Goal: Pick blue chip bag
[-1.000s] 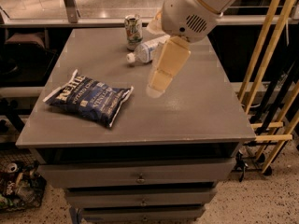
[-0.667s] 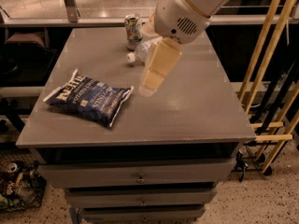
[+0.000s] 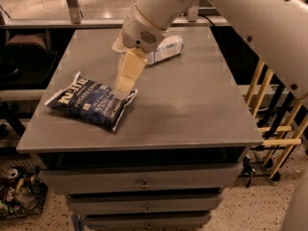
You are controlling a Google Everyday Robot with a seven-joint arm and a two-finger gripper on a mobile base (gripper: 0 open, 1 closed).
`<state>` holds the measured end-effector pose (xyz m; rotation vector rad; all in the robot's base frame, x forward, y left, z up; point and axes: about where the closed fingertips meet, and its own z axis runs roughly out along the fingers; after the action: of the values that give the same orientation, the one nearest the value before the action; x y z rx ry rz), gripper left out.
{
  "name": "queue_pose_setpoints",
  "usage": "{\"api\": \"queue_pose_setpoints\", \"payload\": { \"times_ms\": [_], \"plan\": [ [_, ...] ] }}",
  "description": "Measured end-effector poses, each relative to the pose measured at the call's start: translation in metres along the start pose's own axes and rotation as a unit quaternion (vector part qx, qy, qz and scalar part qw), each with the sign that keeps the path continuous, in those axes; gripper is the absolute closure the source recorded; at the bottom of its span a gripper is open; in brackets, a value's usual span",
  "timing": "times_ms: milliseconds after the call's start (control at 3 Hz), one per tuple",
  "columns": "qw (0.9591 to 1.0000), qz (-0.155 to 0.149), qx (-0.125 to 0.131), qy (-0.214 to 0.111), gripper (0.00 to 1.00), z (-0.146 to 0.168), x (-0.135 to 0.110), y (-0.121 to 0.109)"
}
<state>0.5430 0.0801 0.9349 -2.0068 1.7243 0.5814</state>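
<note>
Swung leftward from over the middle of the desk (image 3: pixel 202 109), the end effector (image 3: pixel 121 94) now points down at the right end of the blue chip bag (image 3: pixel 86 100), which lies flat near the desk's left edge, and the effector is released.

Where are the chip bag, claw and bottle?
blue chip bag (image 3: pixel 89 102): camera view, middle of its front.
claw (image 3: pixel 122 91): camera view, tip, above the bag's right end.
water bottle (image 3: pixel 167 49): camera view, its body.
</note>
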Motion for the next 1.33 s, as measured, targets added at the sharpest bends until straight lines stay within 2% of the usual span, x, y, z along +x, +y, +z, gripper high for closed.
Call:
{"api": "queue_pose_setpoints", "payload": {
  "times_ms": [333, 667, 1333],
  "plan": [
    [0.9982, -0.011, -0.054, 0.024, 0.0, 0.052, -0.002, -0.021],
    [0.9966, -0.012, -0.073, 0.036, 0.0, 0.073, 0.0, -0.031],
    [0.995, -0.003, -0.085, 0.052, 0.0, 0.094, 0.01, -0.043]
  ]
}}
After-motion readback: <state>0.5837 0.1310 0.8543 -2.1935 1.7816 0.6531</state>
